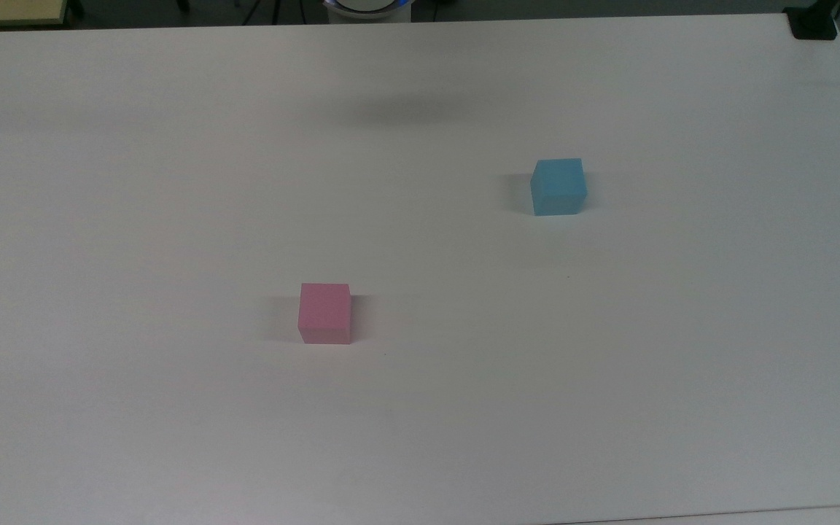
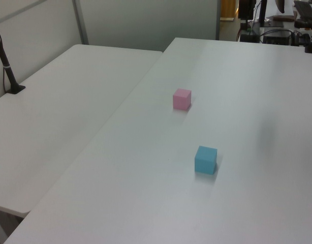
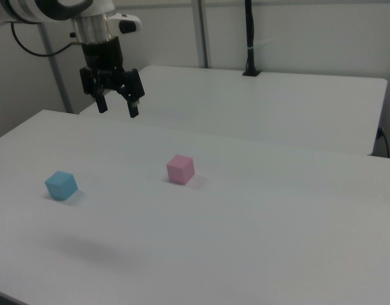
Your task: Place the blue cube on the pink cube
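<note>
Gripper (image 3: 117, 109) hung high above the white table (image 1: 172, 182), fingers spread, holding nothing; blue cube (image 1: 558, 187) and pink cube (image 1: 325, 313) rested well apart.

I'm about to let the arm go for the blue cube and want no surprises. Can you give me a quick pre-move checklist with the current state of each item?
1. Claw open and empty: ok, fingers spread, nothing between them.
2. Blue cube flat on the table, nothing on top: ok.
3. Pink cube flat with bare top: ok.
4. The two cubes well apart, not touching: ok.
5. Claw above the blue cube: not ok, in the right view it hangs high and toward the right view's right of it.
</note>
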Robot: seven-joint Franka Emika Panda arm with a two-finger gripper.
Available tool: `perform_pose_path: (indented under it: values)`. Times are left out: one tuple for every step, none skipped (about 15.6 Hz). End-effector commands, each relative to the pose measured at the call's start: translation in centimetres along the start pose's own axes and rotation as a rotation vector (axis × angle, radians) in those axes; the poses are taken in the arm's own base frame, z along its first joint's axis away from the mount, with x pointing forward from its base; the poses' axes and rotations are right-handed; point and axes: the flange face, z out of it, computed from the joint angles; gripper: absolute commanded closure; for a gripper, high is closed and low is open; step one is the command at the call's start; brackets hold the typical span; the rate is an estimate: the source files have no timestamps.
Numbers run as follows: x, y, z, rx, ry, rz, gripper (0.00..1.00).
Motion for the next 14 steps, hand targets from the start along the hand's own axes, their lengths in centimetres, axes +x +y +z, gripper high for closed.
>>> perform_pose_path:
  values:
    - [-0.7,-1.1,-0.4,0.007,-0.009,-0.033,0.00]
    - [-0.6,-2.3,-0.6,0.014,-0.003,-0.049,0.00]
    - [-0.7,-3.9,-0.9,0.022,0.001,-0.068,0.00]
    - [-0.7,-5.1,-1.0,0.030,0.002,-0.075,0.00]
    - [-0.8,-6.3,-1.2,0.037,0.005,-0.076,0.00]
    - [-0.9,-7.9,-1.3,0.044,0.009,-0.081,0.00]
    - [-1.0,-9.4,-1.4,0.045,0.010,-0.086,0.00]
    - [-1.1,-11.0,-1.4,0.044,0.012,-0.092,0.00]
    - [-1.3,-12.7,-1.4,0.045,0.014,-0.088,0.00]
    - [-1.6,-14.3,-1.5,0.043,0.016,-0.083,0.00]
    - [-1.8,-15.6,-1.4,0.043,0.014,-0.078,0.00]
    - [-2.0,-16.8,-1.5,0.045,0.019,-0.078,0.00]
    - [-2.0,-18.1,-1.4,0.047,0.024,-0.075,0.00]
    - [-1.9,-19.6,-0.9,0.046,0.026,-0.060,0.00]
